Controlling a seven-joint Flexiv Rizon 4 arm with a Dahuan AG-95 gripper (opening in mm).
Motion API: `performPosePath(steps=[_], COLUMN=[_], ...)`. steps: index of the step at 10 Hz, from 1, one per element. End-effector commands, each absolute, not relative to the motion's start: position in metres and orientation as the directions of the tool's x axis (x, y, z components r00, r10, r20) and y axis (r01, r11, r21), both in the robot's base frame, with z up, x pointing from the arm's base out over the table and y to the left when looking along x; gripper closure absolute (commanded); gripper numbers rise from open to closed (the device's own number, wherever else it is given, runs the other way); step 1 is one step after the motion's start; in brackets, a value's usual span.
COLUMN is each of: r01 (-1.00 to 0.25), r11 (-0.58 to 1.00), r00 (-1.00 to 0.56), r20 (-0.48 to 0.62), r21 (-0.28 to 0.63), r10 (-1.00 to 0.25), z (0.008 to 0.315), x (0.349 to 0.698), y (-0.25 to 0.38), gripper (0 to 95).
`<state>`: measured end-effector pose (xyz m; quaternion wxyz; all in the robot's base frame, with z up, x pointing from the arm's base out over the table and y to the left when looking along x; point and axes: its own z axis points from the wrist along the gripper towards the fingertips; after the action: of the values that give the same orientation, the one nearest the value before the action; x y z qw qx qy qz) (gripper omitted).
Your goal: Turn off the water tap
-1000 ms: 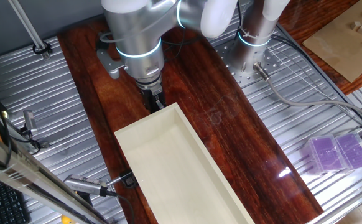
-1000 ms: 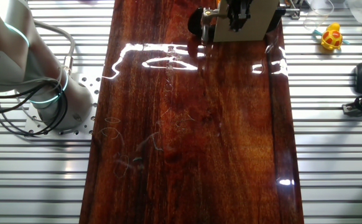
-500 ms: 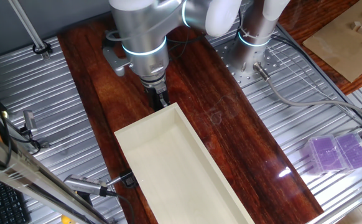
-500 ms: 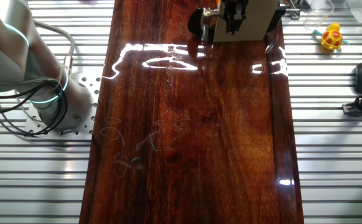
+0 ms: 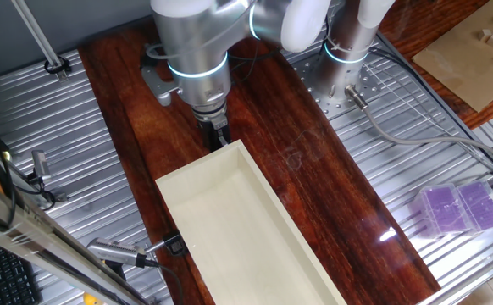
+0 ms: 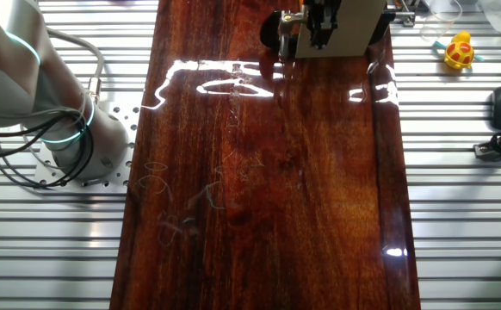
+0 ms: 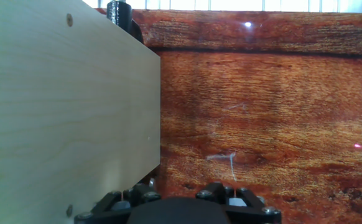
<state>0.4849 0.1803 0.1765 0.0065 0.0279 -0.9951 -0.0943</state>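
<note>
**Arm creeping along the far end of the box, tap not visible**

Compared with one second ago, the arm is shifting a little to the right and farther back in one fixed view, and the change over the last half second is very small. The gripper (image 5: 217, 135) is hanging at the far end of a long pale wooden box (image 5: 246, 229), just beside its end wall. In the other fixed view the gripper (image 6: 319, 26) is standing in front of the same box (image 6: 354, 34) at the far edge of the picture.

The fingers are dark and partly hidden behind the box edge, so I cannot tell if they are spread or pressed together, and nothing is visibly being held. In the hand view the box wall (image 7: 69, 106) is filling the left half, and a black round part (image 7: 120, 12) is showing at its far top corner.

The water tap is not clearly seen in any view. A metal cylinder with a black clamp piece (image 5: 172, 246) is lying at the near left side of the box, and it is possibly the tap, but this is too small to confirm. I judge the task is in an early stage: no contact with a tap is shown, and the reaching, gripping and turning are all left to do.

The dark red polished wooden board (image 6: 268, 189) is reflecting bright lamp spots. Ribbed metal plates (image 6: 457, 215) are lying on both sides. A yellow toy duck (image 6: 459, 52) is sitting at the far right, and a purple plastic case (image 5: 458, 207) is resting on the metal at the right in one fixed view.
</note>
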Motion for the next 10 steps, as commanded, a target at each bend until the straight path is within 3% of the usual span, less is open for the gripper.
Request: performPosePath(steps=[1, 10], r01=[-0.055, -0.058], r11=[0.981, 0.980], r00=[-0.998, -0.998], r20=[0.007, 0.002], r21=[0.188, 0.189], r10=[-0.057, -0.060], z=[0.1758, 0.1690], x=[0.4846, 0.4869], y=[0.1800, 0.1829], gripper=[38.0, 38.0])
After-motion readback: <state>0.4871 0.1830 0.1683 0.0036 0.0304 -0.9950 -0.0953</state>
